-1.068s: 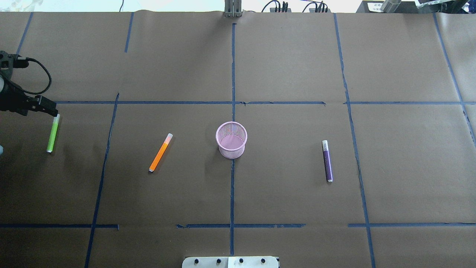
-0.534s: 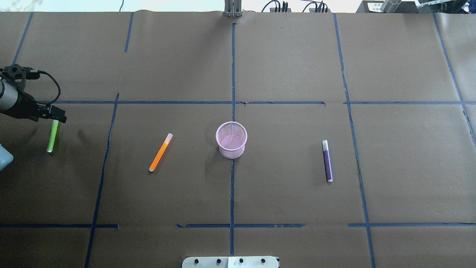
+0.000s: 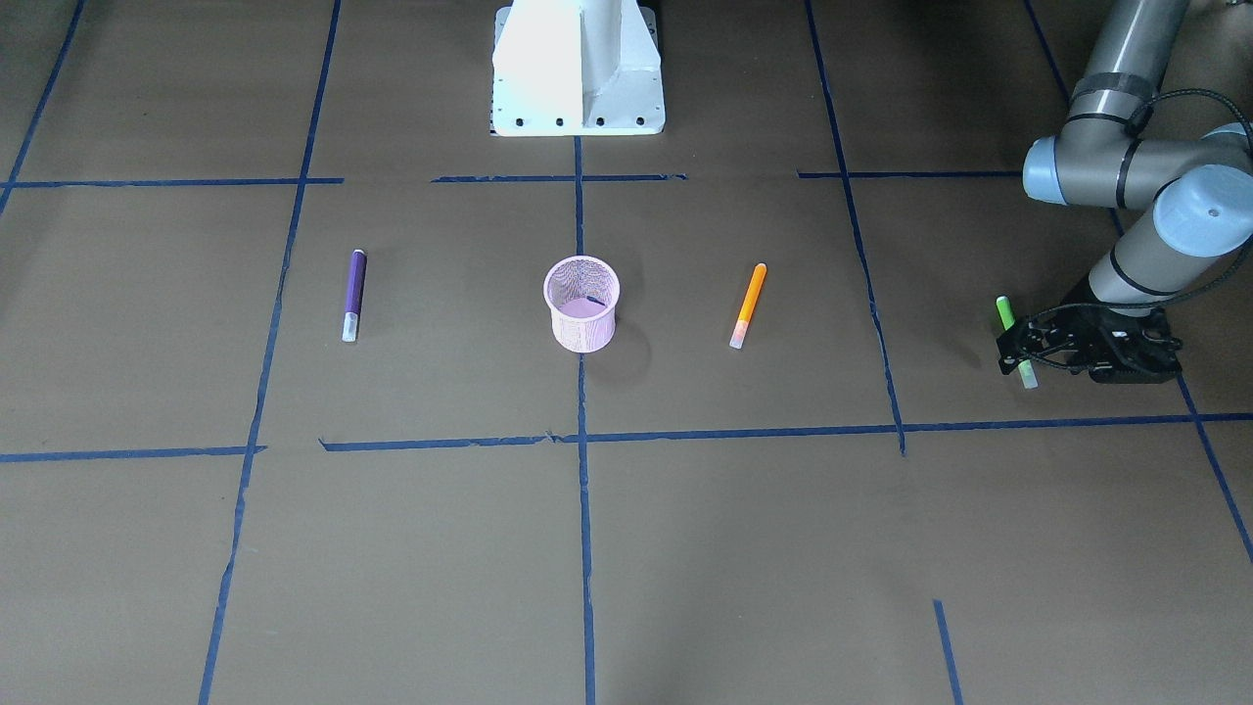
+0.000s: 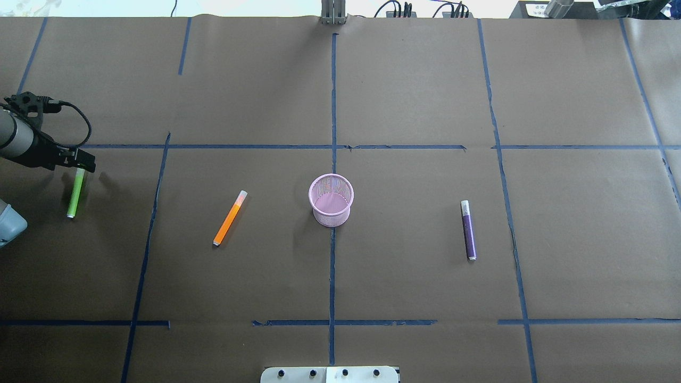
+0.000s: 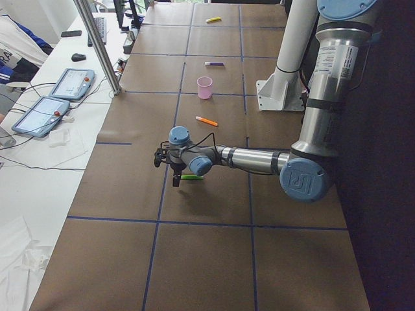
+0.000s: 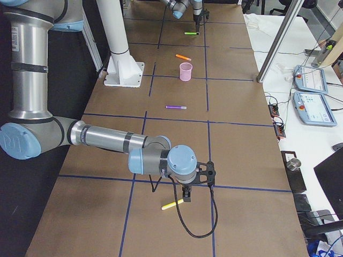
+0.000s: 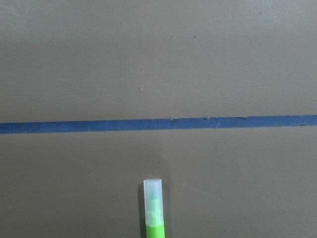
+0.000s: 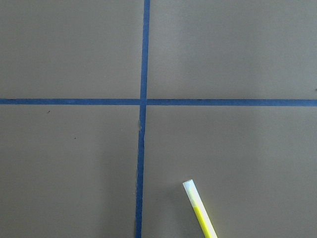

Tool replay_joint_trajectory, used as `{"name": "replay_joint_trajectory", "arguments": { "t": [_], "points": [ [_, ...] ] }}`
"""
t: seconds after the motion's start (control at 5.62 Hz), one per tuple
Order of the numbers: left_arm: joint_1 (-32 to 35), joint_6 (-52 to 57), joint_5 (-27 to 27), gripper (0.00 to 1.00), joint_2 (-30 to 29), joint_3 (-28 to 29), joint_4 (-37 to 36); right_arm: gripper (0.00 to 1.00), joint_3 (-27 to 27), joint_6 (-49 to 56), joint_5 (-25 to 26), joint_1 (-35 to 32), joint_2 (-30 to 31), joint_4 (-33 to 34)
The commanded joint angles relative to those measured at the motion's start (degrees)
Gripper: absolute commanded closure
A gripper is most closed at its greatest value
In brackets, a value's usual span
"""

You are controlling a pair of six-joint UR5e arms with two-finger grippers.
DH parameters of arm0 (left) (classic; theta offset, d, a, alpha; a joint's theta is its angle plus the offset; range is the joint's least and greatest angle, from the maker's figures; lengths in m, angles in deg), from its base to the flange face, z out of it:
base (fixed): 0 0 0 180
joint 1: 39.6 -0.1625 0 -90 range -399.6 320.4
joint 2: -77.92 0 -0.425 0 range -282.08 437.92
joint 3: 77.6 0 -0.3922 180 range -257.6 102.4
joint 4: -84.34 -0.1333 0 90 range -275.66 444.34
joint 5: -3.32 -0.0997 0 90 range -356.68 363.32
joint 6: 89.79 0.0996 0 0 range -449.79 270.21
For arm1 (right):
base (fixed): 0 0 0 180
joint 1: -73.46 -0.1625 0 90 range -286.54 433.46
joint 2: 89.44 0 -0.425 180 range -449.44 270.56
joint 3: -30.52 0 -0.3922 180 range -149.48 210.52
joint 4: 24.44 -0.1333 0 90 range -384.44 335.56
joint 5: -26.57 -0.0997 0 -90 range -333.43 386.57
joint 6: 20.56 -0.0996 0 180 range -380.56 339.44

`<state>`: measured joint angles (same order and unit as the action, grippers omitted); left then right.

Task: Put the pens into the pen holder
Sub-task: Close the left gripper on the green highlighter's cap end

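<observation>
Since a second ago the left gripper (image 4: 80,162) has come down low over the far, capped end of the bright green marker-like pen (image 4: 76,194), which lies flat on the brown paper-covered table (image 4: 425,96) exactly where it lay before; nothing else has shifted. From the front view the black fingers seem to straddle the stick just short of its pale cap. They have not pinched it yet, and the wrist camera shows only the cap below the lens and no fingertips. That approach from above suits a thin stick lying on the surface, to be gripped across its width. The small round pink wire-mesh pen holder (image 4: 331,217) stands upright at the middle of the table on a blue tape line (image 4: 333,96), empty, with its mouth unobstructed. The orange pen (image 4: 230,219) lies between the green one and the holder, tilted, so a carry rightward should pass above it. The purple pen (image 4: 468,231) lies well to the right of the holder. Farther right, out of the overhead view, the right gripper (image 6: 186,195) hangs just over a yellow pen (image 6: 171,205); it is wide open. Open paper surrounds every pen, and none lies close to the table's edge.
</observation>
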<state>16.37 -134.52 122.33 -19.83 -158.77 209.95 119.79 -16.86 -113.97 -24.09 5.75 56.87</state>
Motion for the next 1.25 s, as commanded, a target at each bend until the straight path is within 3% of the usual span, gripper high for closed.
{"name": "replay_joint_trajectory", "arguments": {
  "t": [0.0, 0.36, 0.53, 0.71, 1.07],
  "points": [
    [-0.3, -0.3, -0.4, 0.0, -0.5, 0.6, 0.0, 0.0, -0.1, 0.1, 0.0, 0.0, 0.0, 0.1],
    [-0.4, -0.4, -0.2, 0.03, -0.9, 0.6, -0.1, 0.0, -0.1, 0.1, 0.1, 0.0, 0.0, 0.0],
    [-0.5, -0.5, -0.2, 0.11, -0.9, 0.3, 0.0, 0.0, -0.1, 0.1, 0.1, 0.0, 0.0, 0.0],
    [-0.4, -0.5, -0.1, 0.24, -0.9, 0.3, 0.0, 0.0, -0.1, 0.1, 0.1, 0.0, 0.0, 0.0],
    [-0.5, -0.5, -0.1, 0.67, -0.8, 0.1, -0.1, 0.0, -0.1, 0.1, 0.1, 0.0, 0.0, 0.0]
  ]
}}
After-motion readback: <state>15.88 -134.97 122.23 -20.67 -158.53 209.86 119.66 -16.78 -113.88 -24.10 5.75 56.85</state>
